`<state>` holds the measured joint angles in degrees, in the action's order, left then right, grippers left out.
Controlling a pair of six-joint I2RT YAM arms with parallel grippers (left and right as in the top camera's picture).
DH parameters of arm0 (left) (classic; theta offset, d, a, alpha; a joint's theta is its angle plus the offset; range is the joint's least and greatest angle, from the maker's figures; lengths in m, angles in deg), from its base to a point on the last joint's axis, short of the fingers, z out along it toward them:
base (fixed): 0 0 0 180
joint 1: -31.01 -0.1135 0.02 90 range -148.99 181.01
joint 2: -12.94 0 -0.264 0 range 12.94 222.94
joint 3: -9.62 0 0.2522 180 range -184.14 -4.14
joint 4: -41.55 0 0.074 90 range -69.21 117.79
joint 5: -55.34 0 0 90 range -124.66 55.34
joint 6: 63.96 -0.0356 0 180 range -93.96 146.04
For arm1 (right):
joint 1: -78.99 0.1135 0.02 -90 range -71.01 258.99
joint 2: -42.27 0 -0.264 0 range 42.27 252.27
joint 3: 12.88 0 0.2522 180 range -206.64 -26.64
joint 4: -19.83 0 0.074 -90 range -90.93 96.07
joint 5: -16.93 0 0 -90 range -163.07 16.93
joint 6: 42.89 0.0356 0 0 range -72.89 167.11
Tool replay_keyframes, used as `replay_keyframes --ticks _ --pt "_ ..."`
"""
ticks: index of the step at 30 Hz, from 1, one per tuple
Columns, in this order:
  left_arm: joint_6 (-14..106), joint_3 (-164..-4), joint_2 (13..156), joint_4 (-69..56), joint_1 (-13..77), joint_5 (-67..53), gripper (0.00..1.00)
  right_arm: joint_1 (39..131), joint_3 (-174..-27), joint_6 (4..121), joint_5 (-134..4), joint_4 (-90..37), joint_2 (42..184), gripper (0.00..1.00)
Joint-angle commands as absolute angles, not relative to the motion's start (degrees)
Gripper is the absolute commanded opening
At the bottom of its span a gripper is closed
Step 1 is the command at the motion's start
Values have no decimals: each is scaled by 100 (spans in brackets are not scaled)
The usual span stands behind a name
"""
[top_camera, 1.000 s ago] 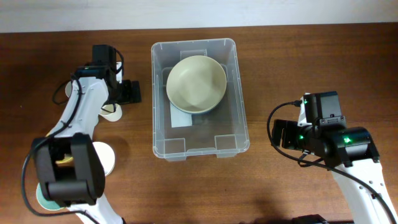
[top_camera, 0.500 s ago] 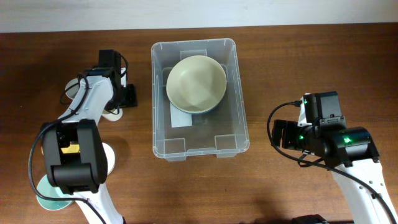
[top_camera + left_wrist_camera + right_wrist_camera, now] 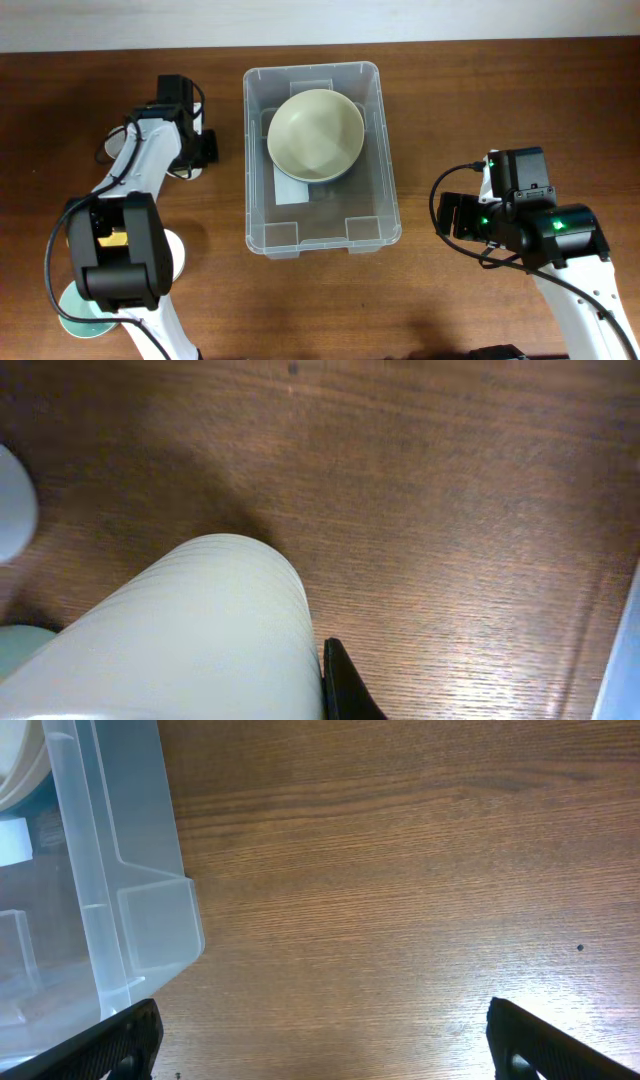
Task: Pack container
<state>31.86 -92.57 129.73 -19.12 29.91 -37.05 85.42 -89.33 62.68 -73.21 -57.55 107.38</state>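
left claw (image 3: 192, 160) turned over, closed from wide open onto pale ribbed cup (image 3: 200, 630)

- The container (image 3: 391, 205) stands mid-bench (image 3: 480, 90).
- A bowl (image 3: 315, 130) lies in the container's far half.
- The left end effector (image 3: 190, 165) is just left of the container, its fingers closed on a pale ribbed cup.
- Two more bowls (image 3: 174, 250) (image 3: 72, 316) lie nearer, partly under the left arm.
- The right end effector (image 3: 330, 1045) is right of the container's near corner, apart from it.
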Motion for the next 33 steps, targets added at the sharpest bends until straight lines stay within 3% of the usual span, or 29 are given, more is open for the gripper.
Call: replay_keyframes --ticks 1,9,13,15,23,33 --pt "3180 -9672 12978 -2109 2989 -3743 1 8584 -8898 6236 -7393 -5757 10733 99" --pt "3180 -10929 12608 -3394 3142 -3740 1 8582 -8898 6236 -7397 -5757 10733 99" --pt "3177 -11543 12175 -4081 3513 -3740 1 8562 -8901 6297 -7662 -5783 10718 95" --pt "3175 -11814 11832 -4481 3929 -3727 1 8411 -8905 6878 -8171 -5846 10641 95" --pt "3092 -11827 11443 -5031 5172 -3163 0 7340 -8907 7204 -8123 -5914 10206 99" --pt "3094 -11818 11830 -4981 6318 -2532 1 7183 -8905 7138 -8014 -6124 10193 99"
